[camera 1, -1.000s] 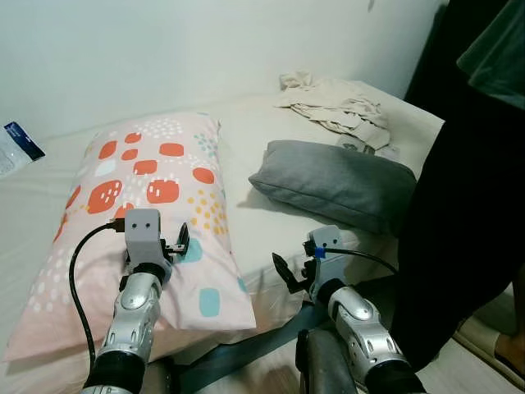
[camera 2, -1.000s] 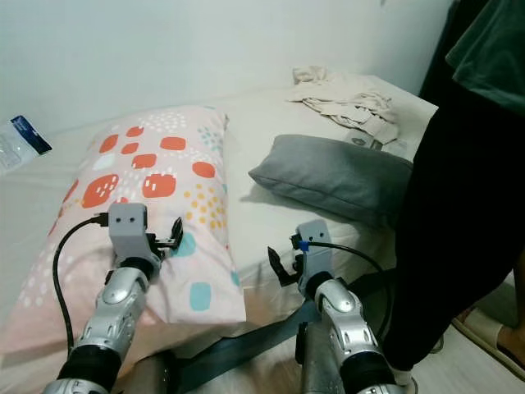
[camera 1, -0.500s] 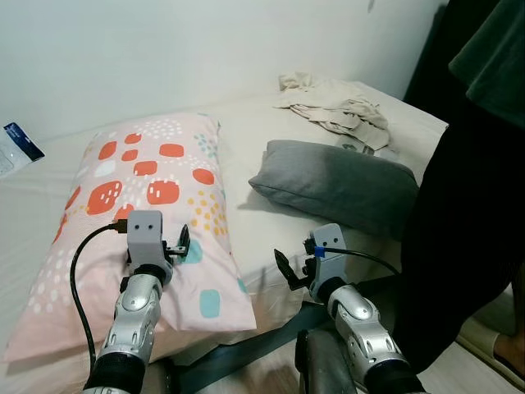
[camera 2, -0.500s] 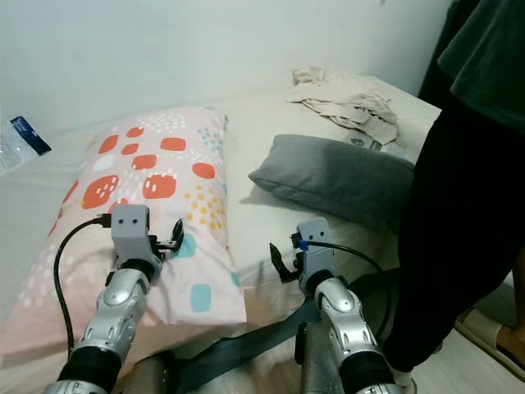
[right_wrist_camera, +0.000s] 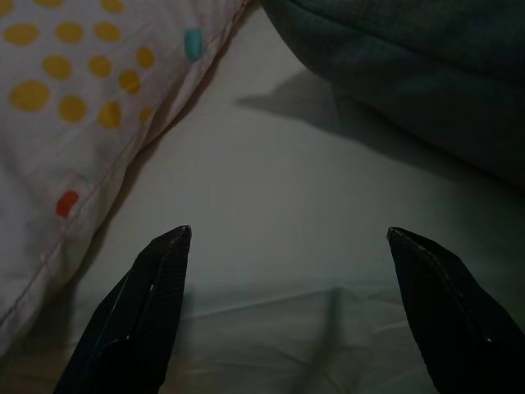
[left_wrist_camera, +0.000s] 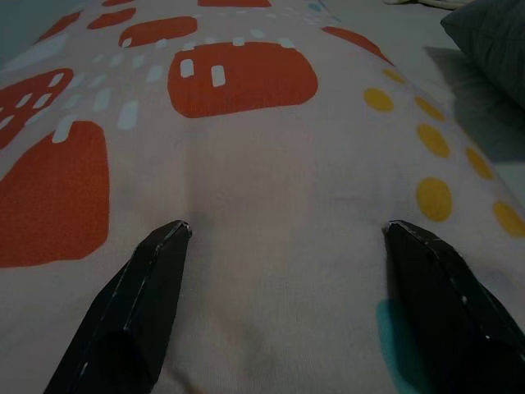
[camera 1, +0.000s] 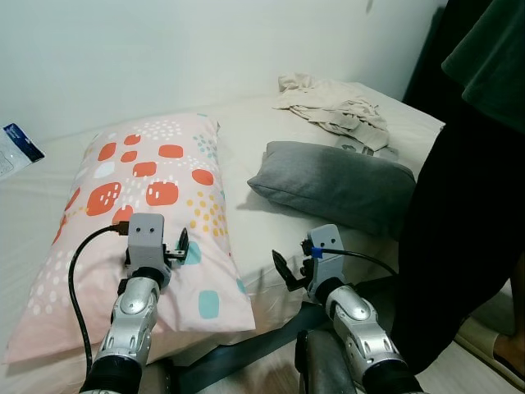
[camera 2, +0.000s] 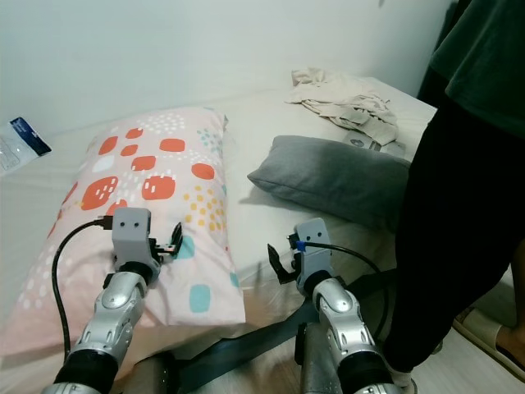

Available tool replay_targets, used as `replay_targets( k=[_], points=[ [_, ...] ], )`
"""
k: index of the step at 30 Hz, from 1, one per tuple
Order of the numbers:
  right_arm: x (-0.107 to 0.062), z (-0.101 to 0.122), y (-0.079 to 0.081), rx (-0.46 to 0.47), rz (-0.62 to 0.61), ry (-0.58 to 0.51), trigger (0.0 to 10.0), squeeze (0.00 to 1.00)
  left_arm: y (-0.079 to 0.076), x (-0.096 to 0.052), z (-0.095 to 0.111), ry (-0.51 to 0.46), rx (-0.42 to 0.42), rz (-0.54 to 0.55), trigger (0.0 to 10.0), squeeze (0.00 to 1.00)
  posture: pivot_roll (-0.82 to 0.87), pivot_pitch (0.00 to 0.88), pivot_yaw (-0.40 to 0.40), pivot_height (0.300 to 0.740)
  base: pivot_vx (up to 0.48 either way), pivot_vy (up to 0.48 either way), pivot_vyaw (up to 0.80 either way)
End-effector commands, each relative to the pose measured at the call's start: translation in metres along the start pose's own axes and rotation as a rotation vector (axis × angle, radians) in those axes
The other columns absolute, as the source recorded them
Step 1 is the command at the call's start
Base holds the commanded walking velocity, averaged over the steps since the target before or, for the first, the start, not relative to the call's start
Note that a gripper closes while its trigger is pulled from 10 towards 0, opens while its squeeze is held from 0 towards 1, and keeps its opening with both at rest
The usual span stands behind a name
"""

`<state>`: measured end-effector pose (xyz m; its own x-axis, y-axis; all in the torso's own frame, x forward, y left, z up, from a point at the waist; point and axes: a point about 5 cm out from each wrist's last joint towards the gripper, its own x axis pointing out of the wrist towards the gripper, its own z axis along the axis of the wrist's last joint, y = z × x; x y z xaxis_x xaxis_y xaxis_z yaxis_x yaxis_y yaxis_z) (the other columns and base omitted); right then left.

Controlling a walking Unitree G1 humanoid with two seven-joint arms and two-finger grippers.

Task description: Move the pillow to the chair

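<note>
A pink pillow (camera 1: 148,193) with orange blocks and yellow dots lies on the left half of the bed. A grey pillow (camera 1: 340,182) rests to its right, near the bed's edge. My left gripper (camera 1: 176,245) hovers open just over the pink pillow's near half; its black fingertips (left_wrist_camera: 139,291) stand wide apart above the fabric. My right gripper (camera 1: 289,275) is open over the bare sheet between the pink pillow's edge (right_wrist_camera: 82,139) and the grey pillow (right_wrist_camera: 410,74), nothing between its fingers.
A person in dark trousers (camera 1: 463,213) stands close at the right of the bed. Crumpled beige clothes (camera 1: 332,105) lie at the far right corner. A blue-and-white packet (camera 1: 15,146) sits at the far left. A white wall backs the bed (camera 1: 246,135).
The person at the right has shifted slightly. Both grippers stay almost where they were, the left one a touch lower over the pink pillow.
</note>
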<state>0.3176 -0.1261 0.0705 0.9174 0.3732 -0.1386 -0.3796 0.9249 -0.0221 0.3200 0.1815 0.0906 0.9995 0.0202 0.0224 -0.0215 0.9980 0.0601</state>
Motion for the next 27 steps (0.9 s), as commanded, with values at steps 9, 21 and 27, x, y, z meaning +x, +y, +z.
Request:
replay_targets(
  k=[9,21,27],
  points=[
    [0.0025,0.0016,0.0008,-0.005,0.007,-0.007,10.0,0.00,0.0028,-0.0057,-0.0117,0.052,0.041,-0.004,10.0,0.00,-0.04,0.078,-0.029,0.556,0.000,0.000,0.00],
    [0.0033,0.0022,0.0016,-0.010,0.018,-0.008,10.0,0.00,0.0009,-0.0073,-0.0147,0.059,0.046,-0.009,10.0,0.00,-0.05,0.081,-0.028,0.556,0.000,0.000,0.00],
    [0.0021,0.0008,0.0000,-0.010,0.016,-0.002,10.0,0.00,-0.0003,-0.0076,-0.0147,0.060,0.050,-0.013,10.0,0.00,-0.05,0.088,-0.028,0.556,0.000,0.000,0.00]
  ],
)
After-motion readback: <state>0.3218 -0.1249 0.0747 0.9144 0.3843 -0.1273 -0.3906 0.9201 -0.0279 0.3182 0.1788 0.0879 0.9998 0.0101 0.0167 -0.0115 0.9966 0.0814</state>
